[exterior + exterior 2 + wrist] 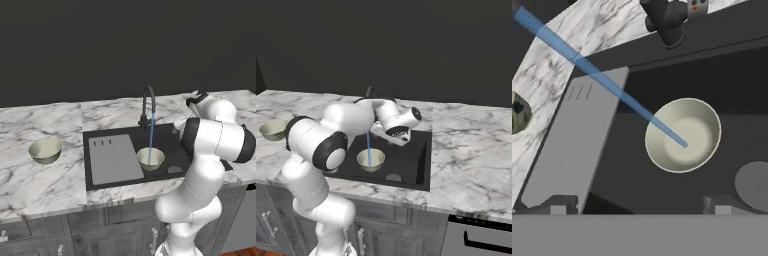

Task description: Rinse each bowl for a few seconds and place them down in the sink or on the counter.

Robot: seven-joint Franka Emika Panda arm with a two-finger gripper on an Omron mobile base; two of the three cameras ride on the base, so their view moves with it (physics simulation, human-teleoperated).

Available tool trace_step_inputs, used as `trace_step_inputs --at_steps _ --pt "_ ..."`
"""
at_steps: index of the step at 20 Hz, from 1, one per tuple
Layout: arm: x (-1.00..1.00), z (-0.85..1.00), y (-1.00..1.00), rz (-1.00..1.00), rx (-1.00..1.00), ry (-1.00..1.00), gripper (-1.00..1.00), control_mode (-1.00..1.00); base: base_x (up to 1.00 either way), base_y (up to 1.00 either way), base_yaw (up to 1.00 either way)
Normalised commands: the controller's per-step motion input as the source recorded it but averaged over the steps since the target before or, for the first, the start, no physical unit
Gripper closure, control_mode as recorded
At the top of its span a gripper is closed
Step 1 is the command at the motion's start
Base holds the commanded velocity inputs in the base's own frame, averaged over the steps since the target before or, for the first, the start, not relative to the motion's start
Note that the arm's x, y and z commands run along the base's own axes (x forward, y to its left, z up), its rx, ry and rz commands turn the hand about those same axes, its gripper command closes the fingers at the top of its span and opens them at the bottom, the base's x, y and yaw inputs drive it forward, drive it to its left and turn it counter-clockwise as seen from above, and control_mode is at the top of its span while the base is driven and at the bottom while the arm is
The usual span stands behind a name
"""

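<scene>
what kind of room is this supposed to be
Most likely a rendered kitchen: a white marble counter over dark cabinets, a black inset sink with a curved faucet running water into a small bowl, and a second bowl on the worktop.

Smooth glazed bowls (150, 158), veined marble counter (45, 125)

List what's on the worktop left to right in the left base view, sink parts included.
Bowl on the counter → drainboard → bowl under the water → drain
</scene>
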Motion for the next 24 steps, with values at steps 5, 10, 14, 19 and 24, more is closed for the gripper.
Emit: trace_step_inputs --at_steps 5,10,14,19,24 --pt "-0.24 0.36 0.15 0.0 0.0 -0.03 -1.0 -1.0 0.0 0.0 0.0" --pt "-0.12 0.22 0.34 0.0 0.0 -0.04 -1.0 -1.0 0.0 0.0 0.0" --pt "-0.01 0.05 0.51 0.0 0.0 -0.02 -1.0 -1.0 0.0 0.0 0.0" --pt "0.0 0.04 0.54 0.0 -0.01 -0.01 -1.0 -1.0 0.0 0.0 0.0" --pt "0.0 0.04 0.54 0.0 -0.02 -0.02 -1.0 -1.0 0.0 0.0 0.0"
